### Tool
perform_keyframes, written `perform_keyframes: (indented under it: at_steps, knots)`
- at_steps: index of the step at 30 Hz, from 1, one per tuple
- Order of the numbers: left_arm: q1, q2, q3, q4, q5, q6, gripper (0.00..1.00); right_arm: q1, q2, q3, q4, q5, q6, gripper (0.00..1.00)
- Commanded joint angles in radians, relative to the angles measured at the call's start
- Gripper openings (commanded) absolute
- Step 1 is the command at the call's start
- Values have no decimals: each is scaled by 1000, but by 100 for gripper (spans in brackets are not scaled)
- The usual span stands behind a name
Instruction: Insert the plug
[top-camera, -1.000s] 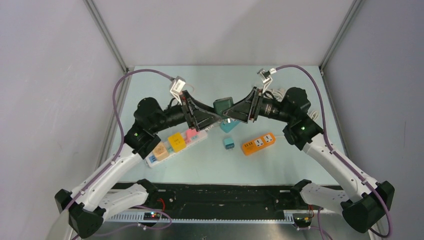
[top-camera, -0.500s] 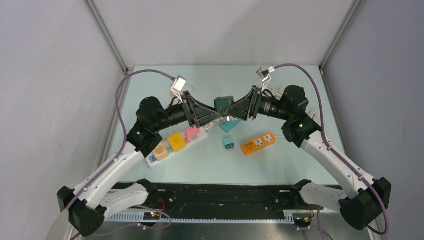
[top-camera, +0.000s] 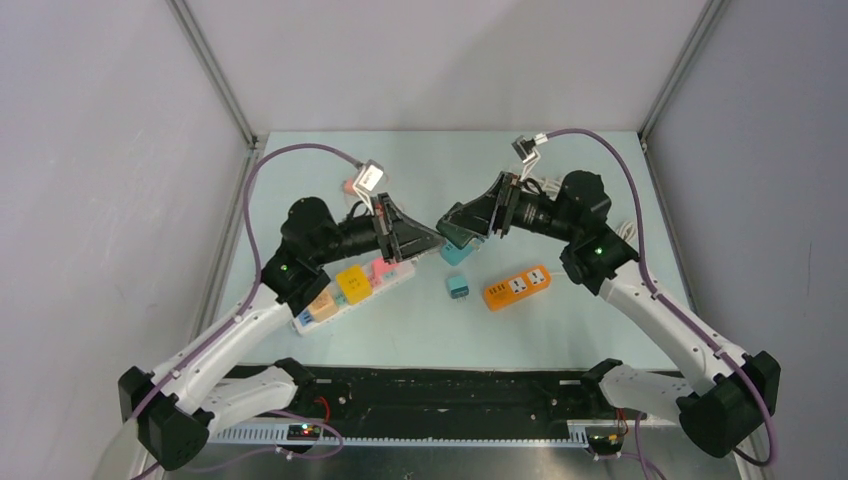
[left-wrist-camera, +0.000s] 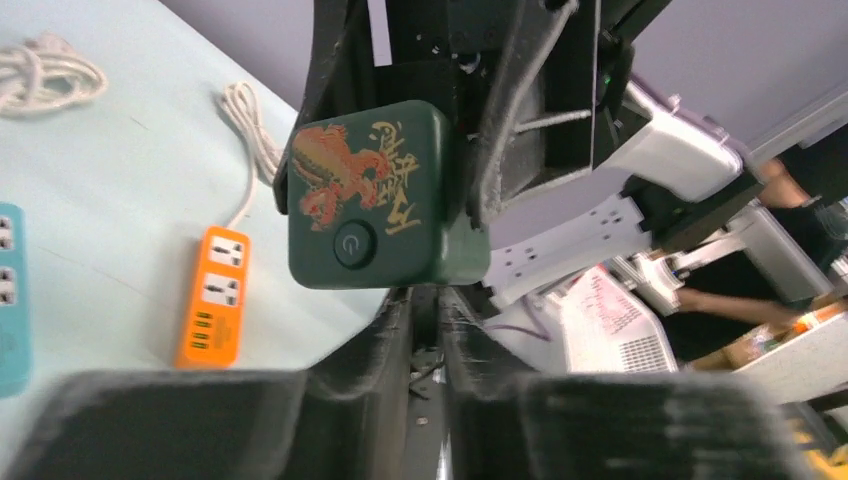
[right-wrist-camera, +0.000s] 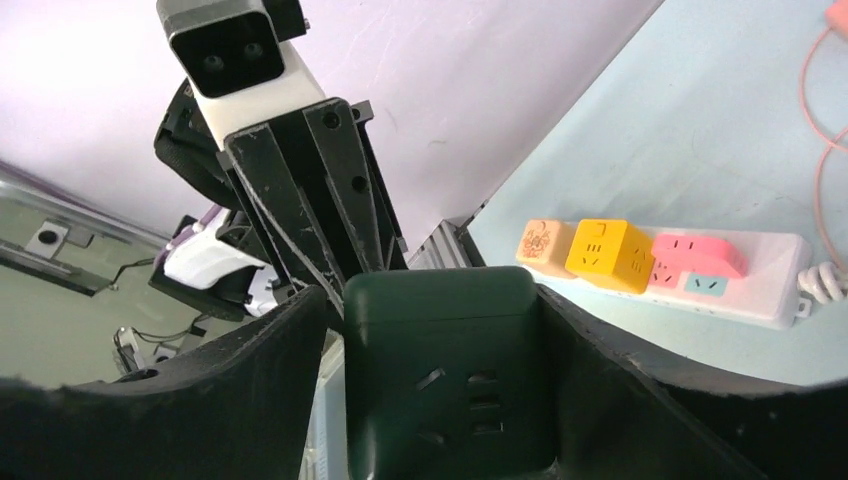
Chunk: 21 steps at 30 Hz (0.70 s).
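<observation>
The plug (left-wrist-camera: 375, 200) is a dark green cube with a red dragon print and a round button, held in the air over the table's middle (top-camera: 455, 226). My left gripper (left-wrist-camera: 425, 295) is shut, its fingertips meeting at the cube's lower edge; what they pinch there is hidden. My right gripper (right-wrist-camera: 430, 300) stands open around the cube (right-wrist-camera: 445, 380), with a slit of daylight at its left finger (right-wrist-camera: 290, 360). The cube's socket face looks at the right wrist camera. From above, the left gripper (top-camera: 432, 240) and the right gripper (top-camera: 452, 218) meet tip to tip.
A white power strip (top-camera: 395, 272) carrying orange, yellow and pink cubes lies left of centre, also visible as the strip (right-wrist-camera: 770, 300). An orange strip (top-camera: 517, 286), a teal strip (top-camera: 458, 254) and a small teal plug (top-camera: 458, 287) lie near the middle. White cord is coiled at back right.
My left gripper has closed at the cube's lower edge. My right gripper's fingers have spread apart from the cube. Both arms have shifted slightly.
</observation>
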Motion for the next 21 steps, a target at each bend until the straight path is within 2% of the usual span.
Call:
perform_keyframes:
  at_steps: [1,2,3,4,8,11,14,21]
  knots:
    - [-6,14,-5,38,15,11,39,12,6,14,48,28,49,71]
    - [-6,17,-5,38,11,7,45,12,9,14,53,19,62,62]
    - [-5,18,-4,38,9,-3,59,12,14,14,62,16,70,59]
    - [-5,19,-4,38,-2,-8,66,13,15,13,63,17,82,54]
    - [-4,14,-1,38,-44,-42,74,15,22,15,34,50,126,41]
    - [-4,9,-6,37,-81,-54,78,17,30,19,-5,93,148,39]
    - [-4,7,-18,38,-115,-73,89,20,26,19,-50,147,155,39]
    - [-4,30,-29,53,-217,-184,93,37,30,19,-1,227,267,40]
